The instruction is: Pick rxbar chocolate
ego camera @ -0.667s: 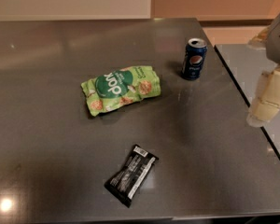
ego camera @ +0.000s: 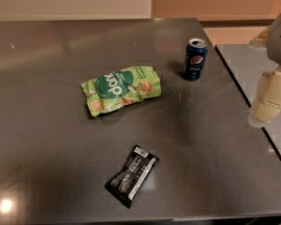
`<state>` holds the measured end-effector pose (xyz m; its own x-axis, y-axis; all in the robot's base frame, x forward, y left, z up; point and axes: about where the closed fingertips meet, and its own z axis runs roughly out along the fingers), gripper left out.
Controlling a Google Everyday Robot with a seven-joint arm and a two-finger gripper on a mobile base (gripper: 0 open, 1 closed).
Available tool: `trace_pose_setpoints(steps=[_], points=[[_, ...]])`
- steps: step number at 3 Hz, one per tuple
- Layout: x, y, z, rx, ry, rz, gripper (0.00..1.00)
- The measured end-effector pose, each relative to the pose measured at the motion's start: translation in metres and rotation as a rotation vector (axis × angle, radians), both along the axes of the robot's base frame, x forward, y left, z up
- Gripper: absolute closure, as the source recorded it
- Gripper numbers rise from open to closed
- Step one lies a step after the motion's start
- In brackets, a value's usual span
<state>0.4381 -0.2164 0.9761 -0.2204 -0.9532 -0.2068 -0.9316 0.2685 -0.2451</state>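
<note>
Camera view. Dark grey table (ego camera: 47, 139) fills most of the frame. Its far edge runs along the top under a pale wall. Its right edge slants down from behind the blue soda can (ego camera: 195, 59) to the right border of the frame. The near edge shows as a thin line along the bottom.

The rxbar chocolate (ego camera: 132, 176) lies flat on the near part of the table, close to the near edge and a little left of centre. It is turned on a diagonal, with the white barcode patch at its upper right end. Bare tabletop surrounds it on every side, with the widest room to its right and left.

The green snack bag (ego camera: 121, 90) lies flat farther back, well apart from the bar. The can stands upright beyond it, near the right edge.

My gripper (ego camera: 267, 102) hangs at the right border of the frame, past the table's right edge and over a paler surface (ego camera: 239, 64). It is well apart from the bar and holds nothing I can see. It is spread wide open.

Against the earlier frame: bar, bag and can lie where they were, and my gripper shows no shift I can make out.
</note>
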Motion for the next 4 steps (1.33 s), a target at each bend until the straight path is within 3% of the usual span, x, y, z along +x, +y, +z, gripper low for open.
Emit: trace_pose_setpoints(steps=[1, 2, 4], points=[[-0.004, 0.037, -0.003, 0.030, 0.004, 0.166, 0.00], [-0.019, 0.090, -0.006, 0.062, 0.014, 0.406, 0.00], [-0.047, 0.152, -0.023, 0.046, 0.017, 0.705, 0.00]])
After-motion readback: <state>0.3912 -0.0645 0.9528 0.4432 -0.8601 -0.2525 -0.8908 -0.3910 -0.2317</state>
